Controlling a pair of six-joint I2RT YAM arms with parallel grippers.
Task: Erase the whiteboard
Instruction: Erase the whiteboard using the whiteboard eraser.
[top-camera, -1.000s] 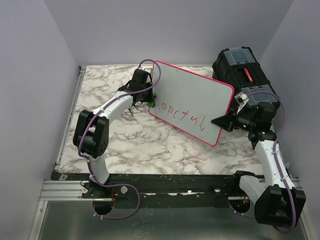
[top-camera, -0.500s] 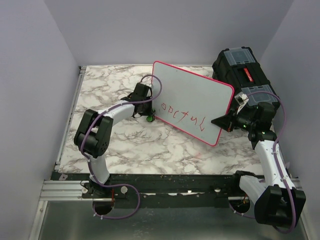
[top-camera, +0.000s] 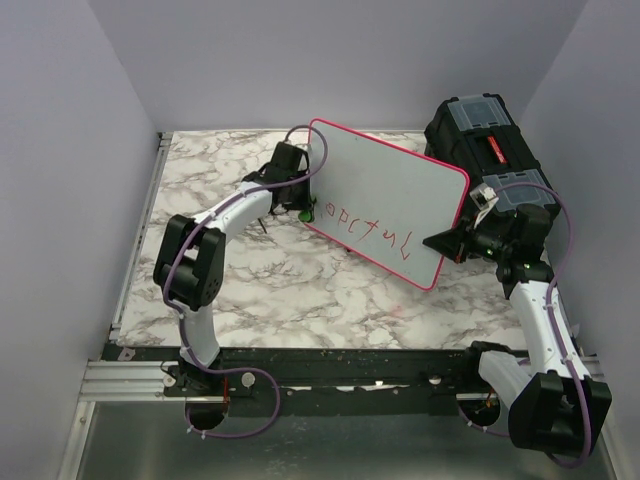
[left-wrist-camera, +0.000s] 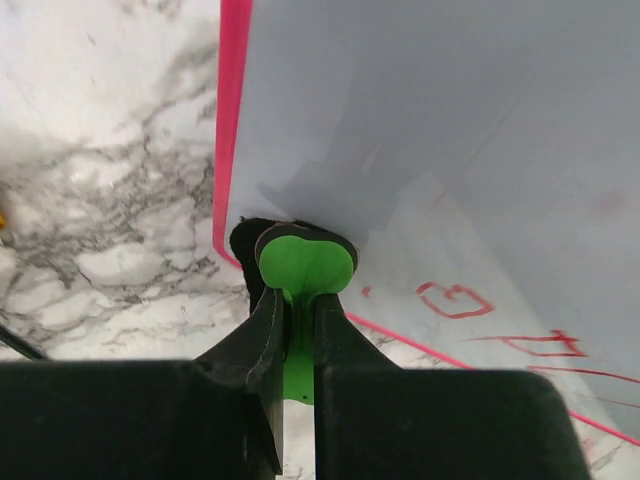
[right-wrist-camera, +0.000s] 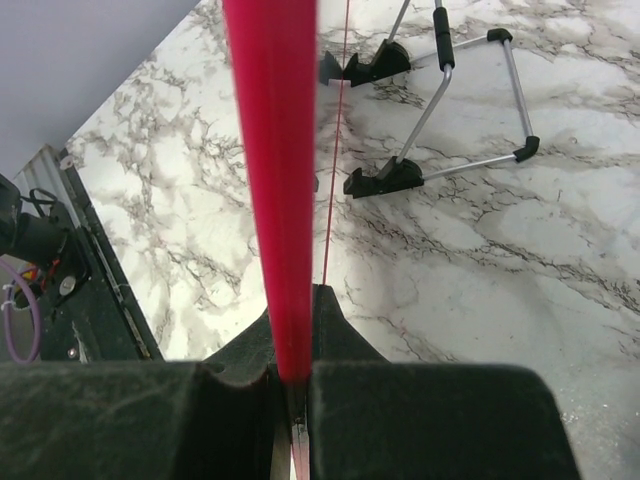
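The whiteboard (top-camera: 385, 195) is seen to have a smooth, faintly glossy white face. It is edged by a smooth pink-red rim (right-wrist-camera: 270, 150) that looks like plastic. The bench (top-camera: 300, 290) is faced with a marble-patterned surface, smooth and of low sheen. The left pincer (left-wrist-camera: 297, 315) and right pincer (right-wrist-camera: 290, 385) are made of matt black plastic, slightly grained. A smooth green plastic piece (left-wrist-camera: 305, 262) is clamped in the left pincer. The stand (right-wrist-camera: 430, 110) is formed of bright bare metal rod, fitted with matt black feet. The toolbox (top-camera: 480, 140) is moulded in black plastic with clear lids.
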